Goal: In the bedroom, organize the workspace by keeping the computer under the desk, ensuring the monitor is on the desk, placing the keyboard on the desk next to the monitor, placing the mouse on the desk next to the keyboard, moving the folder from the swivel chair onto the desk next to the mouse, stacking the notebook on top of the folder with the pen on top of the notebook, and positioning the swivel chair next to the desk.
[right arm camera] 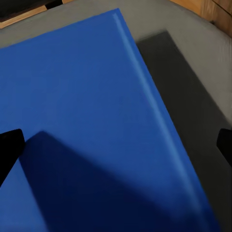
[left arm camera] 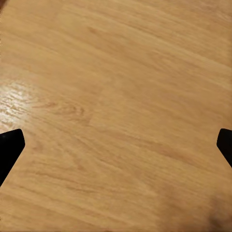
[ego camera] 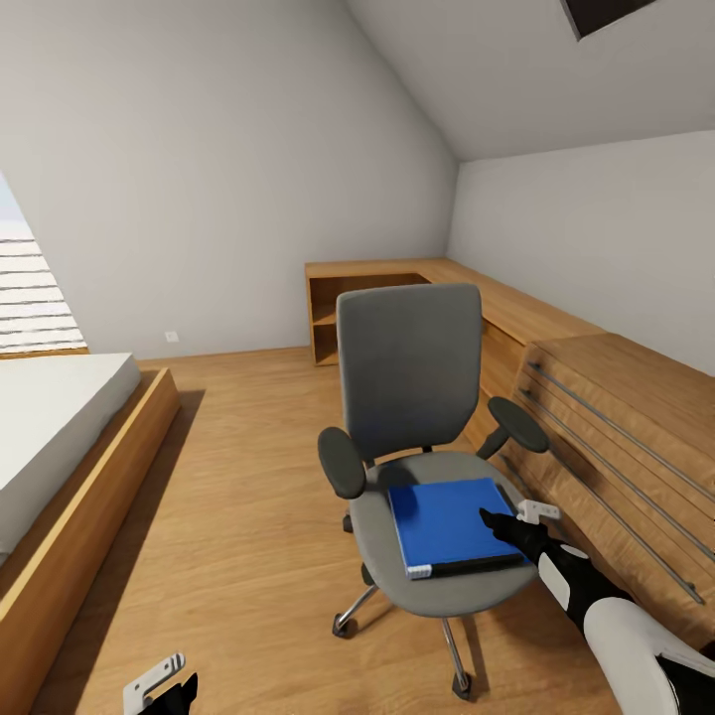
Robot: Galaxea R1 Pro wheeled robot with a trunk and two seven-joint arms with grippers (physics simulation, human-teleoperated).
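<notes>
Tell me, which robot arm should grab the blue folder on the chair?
The right one, probably. Its pincer hovers at the blue folder on the swivel chair, while the left pincer hangs low over bare floor.

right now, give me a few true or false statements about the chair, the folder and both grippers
1. The blue folder lies flat on the seat of the swivel chair. True.
2. The right gripper hovers at the folder's edge with its fingers spread. True; in the right wrist view the fingertips sit at the two sides with the folder between them.
3. The left gripper holds a pen. False; it is open over the bare wooden floor.
4. The folder is red. False; it is blue.
5. The chair has no armrests. False; it has two dark armrests, one on each side of the seat.
</notes>
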